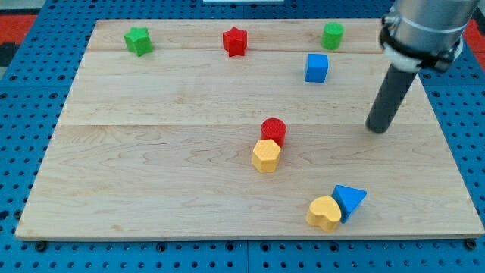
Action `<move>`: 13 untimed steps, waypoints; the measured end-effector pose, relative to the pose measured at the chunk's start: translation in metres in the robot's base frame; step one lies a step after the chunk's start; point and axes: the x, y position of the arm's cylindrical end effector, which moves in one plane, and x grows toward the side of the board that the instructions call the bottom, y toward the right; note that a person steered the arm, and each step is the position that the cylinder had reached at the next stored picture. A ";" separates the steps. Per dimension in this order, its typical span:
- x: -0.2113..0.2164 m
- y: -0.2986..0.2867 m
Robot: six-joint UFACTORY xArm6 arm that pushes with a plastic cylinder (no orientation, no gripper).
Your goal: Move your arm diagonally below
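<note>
My tip (377,128) rests on the wooden board (151,167) at the view's right, with no block touching it. The blue cube (317,67) lies up and to the left of the tip. The red cylinder (273,131) and the yellow hexagon (266,156) touch each other near the centre, well left of the tip. The blue triangle (349,200) and the yellow heart (324,213) touch each other near the bottom, below the tip and slightly left of it.
A green star (139,41), a red star (236,41) and a green cylinder (332,36) sit along the board's top edge. Blue pegboard (30,91) surrounds the board. The arm's grey body (423,30) hangs over the top right corner.
</note>
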 end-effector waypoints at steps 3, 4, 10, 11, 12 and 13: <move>-0.122 0.050; -0.126 0.048; 0.018 -0.051; 0.018 -0.055; 0.018 -0.056; 0.018 -0.058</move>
